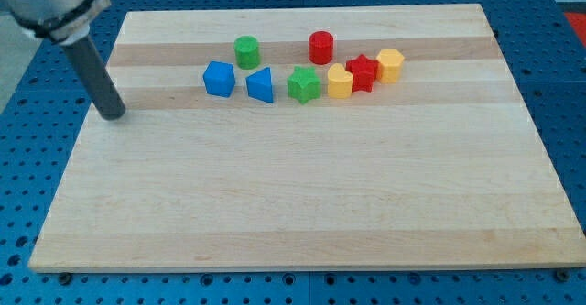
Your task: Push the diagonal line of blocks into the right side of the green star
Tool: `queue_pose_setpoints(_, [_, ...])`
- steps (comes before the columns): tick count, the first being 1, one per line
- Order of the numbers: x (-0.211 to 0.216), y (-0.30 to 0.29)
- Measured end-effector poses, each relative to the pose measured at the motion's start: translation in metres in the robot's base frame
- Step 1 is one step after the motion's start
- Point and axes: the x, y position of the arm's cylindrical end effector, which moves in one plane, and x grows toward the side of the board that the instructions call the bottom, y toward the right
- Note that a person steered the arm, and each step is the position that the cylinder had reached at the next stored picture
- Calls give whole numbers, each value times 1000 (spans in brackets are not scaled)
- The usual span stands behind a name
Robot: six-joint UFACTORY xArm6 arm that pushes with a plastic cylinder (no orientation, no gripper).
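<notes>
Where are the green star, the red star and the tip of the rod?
green star (pixel 303 84), camera view, its top face.
red star (pixel 363 70), camera view, its top face.
my tip (pixel 113 114), camera view, the rod's very end.

counter (pixel 302 204): pale wood board, on blue pegboard
top row: green cylinder (pixel 246 51), red cylinder (pixel 320 47)
lower row: blue block (pixel 219 79), blue triangle (pixel 261 84), green star (pixel 303 84)
diagonal line: yellow block (pixel 340 81), red star (pixel 363 72), yellow hexagon (pixel 390 65), touching

The arm is seen coming in from the view's top left, rod pointing straight down, my tip (pixel 113 114) planted low at the left.
</notes>
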Motion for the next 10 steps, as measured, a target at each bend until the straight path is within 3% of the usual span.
queue_pose_setpoints(1, [29, 54])
queue_pose_setpoints(3, [36, 247])
queue_pose_setpoints(5, [-23, 412])
queue_pose_setpoints(7, [-89, 455])
queue_pose_setpoints(10, [-110, 388])
